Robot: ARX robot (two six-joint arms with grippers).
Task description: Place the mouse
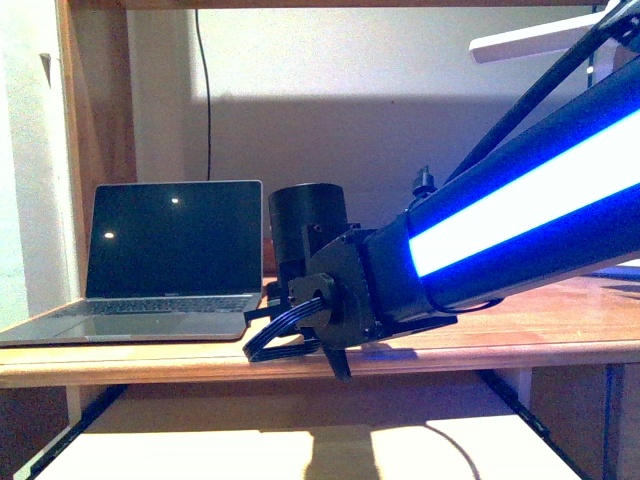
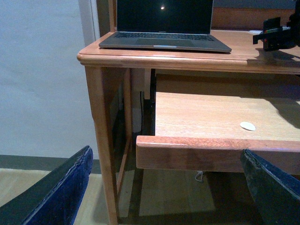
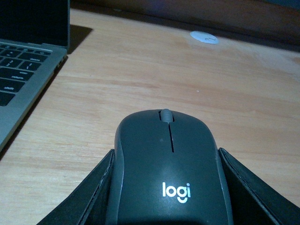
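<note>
The right fingers point(image 3: 93, 194) pinch the dark grey mouse point(image 3: 168, 168) from both sides, low at the desk point(image 3: 140, 79) just beside the laptop point(image 3: 23, 70). The left fingers point(image 2: 61, 192) are spread wide apart. Below the laptop, a pull-out shelf point(image 2: 215, 154) carries a small white disc point(image 2: 247, 125).

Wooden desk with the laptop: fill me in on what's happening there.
The right claw is shut on a small dark grey oval computer mouse, holding it low over the brown wooden desk, just to the right of an open grey laptop. Whether the mouse touches the wood is unclear. The left claw hangs open and empty in front of the desk, facing its pull-out wooden tray, where a small flat white disc lies.
</note>
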